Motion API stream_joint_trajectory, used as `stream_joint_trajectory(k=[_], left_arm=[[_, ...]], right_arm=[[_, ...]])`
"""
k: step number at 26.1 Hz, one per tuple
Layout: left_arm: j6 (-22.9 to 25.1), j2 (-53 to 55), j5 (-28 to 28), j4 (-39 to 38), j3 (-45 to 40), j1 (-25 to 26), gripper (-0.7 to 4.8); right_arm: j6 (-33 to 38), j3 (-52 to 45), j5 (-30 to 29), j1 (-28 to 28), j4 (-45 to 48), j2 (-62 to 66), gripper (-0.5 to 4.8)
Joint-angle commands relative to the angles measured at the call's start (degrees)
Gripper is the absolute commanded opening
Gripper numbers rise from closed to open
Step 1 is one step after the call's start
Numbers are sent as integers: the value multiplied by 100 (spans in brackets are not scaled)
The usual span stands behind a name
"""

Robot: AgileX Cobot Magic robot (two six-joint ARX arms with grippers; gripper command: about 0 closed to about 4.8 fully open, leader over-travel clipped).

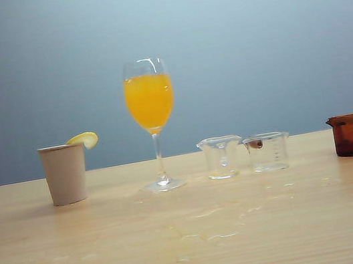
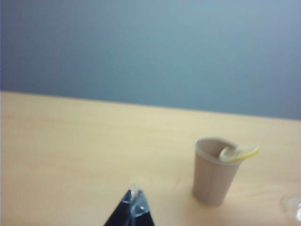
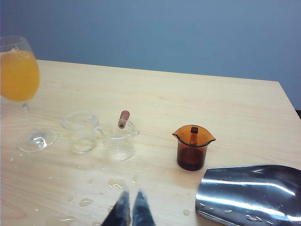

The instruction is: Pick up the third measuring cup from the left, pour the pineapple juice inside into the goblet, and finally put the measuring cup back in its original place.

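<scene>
Right gripper shut on nothing, hung well above wet table, near side of third measuring cup. Left gripper fingertips together, empty, near paper cup with lemon slice.

Third measuring cup, the amber one, stood far right of goblet, past both clear cups; held some liquid. Judged light, rigid, thin-walled, slippery when wet; best pinched across walls below rim, clear of brown tab.

Goblet held orange liquid, well filled. Amber cup far right of goblet, dark contents unclear. Spill droplets before goblet.

Both grippers show black, tapered jaws wrapped in glossy clear film.
</scene>
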Motion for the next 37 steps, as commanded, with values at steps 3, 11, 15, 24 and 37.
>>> stream_joint_trajectory(k=[3, 11, 15, 24, 37], left_arm=[[44, 7, 81, -44, -291, -20, -5], [372, 7, -286, -157, -291, -481, -5], [372, 7, -369, -146, -291, -601, 1], [369, 7, -369, -173, -291, -599, 4], [367, 7, -369, -173, -291, -599, 4]], right_arm=[[7, 20, 9, -2, 59, 0, 22], [7, 20, 9, -2, 57, 0, 22], [9, 20, 9, -2, 57, 0, 22], [7, 20, 9, -2, 55, 0, 22], [2, -210, 1220, -63, 269, -98, 22]])
